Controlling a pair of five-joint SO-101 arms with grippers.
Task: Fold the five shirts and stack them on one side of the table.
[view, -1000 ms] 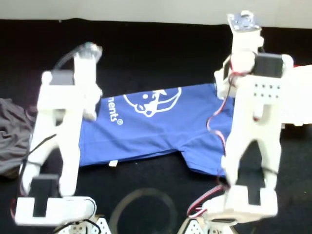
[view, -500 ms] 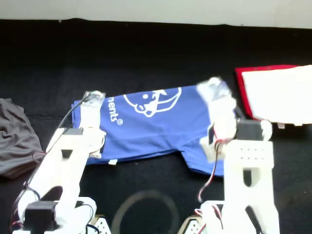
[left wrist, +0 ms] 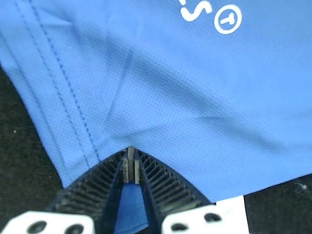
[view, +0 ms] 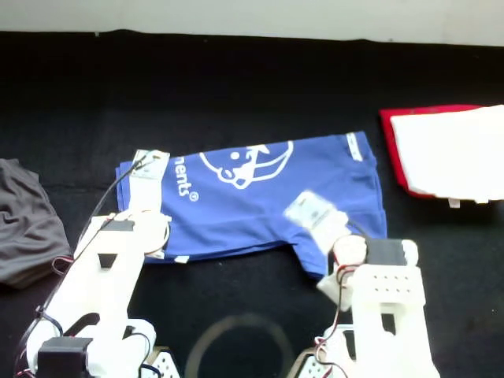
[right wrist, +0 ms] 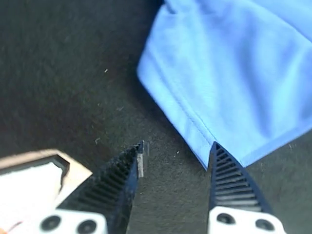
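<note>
From the high view, the blue shirt (view: 260, 197) lies folded in half lengthwise in the middle of the black cloth-covered table (view: 236, 79), its white printed emblem and lettering facing up and one short sleeve sticking out toward the arms. The left gripper (view: 148, 165) sits over the shirt's left end, beside the lettering. The right gripper (view: 311, 213) hangs over the near edge by the sleeve. A crumpled grey shirt (view: 24, 224) lies in soft folds at the table's left edge, well apart from the blue one. At the right edge a folded white shirt (view: 453, 153) rests on a red shirt (view: 391, 142), whose border shows along one side.

In the left wrist view, the blue shirt (left wrist: 195, 97) shows a fine mesh knit with a double-stitched hem and bits of white print. The left gripper (left wrist: 130, 157) has its black ribbed fingers (left wrist: 161, 180) pressed together, pinching a small ridge of the blue fabric; shallow creases run away from the pinch.

In the right wrist view, the right gripper (right wrist: 178, 148) stands wide open with nothing held, its ribbed fingers (right wrist: 119, 170) pointed down at the matte, lint-flecked table (right wrist: 63, 73). The stitched hem of the blue shirt (right wrist: 234, 73) runs slantwise between the jaws, and one fingertip sits right at its edge; whether it touches cannot be told
</note>
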